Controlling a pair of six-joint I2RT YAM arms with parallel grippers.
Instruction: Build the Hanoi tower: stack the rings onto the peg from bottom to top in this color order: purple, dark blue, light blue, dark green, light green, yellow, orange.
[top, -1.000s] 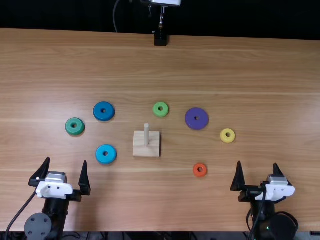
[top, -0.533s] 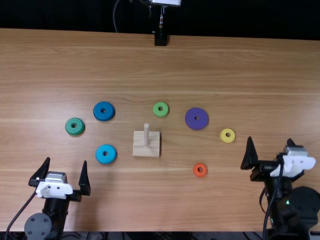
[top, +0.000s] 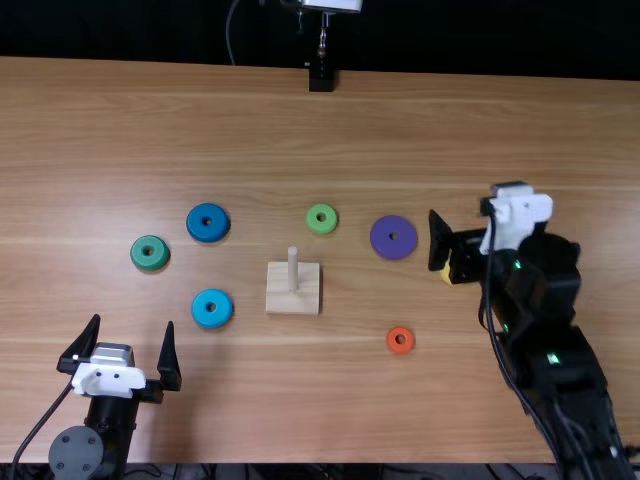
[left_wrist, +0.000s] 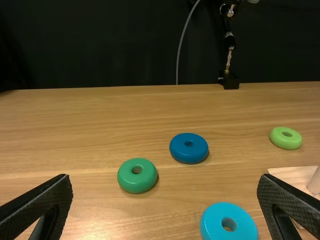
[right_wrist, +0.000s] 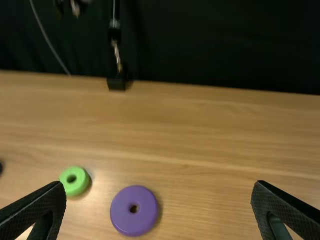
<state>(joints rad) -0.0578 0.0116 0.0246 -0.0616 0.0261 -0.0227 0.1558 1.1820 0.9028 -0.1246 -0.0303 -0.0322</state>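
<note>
In the top view, no ring is on the peg (top: 293, 270), so the opening step, fetching the purple ring (top: 382, 246), is judged to be in hand. That ring lies flat on the worktop (top: 300, 130), between the peg and the right tool (top: 470, 203), by which the yellow ring (top: 446, 273) is partly covered. The left tool (top: 133, 320), wide open and empty, is held by the near left corner. In the left wrist view, the dark blue ring (left_wrist: 189, 153) is seen lying flat, probably wanted second. In the right wrist view, widely parted fingers (right_wrist: 40, 207) are seen with nothing gripped; the purple ring must next be centred between them, lowered onto, gripped, then carried toward the left edge and threaded over the peg.
</note>
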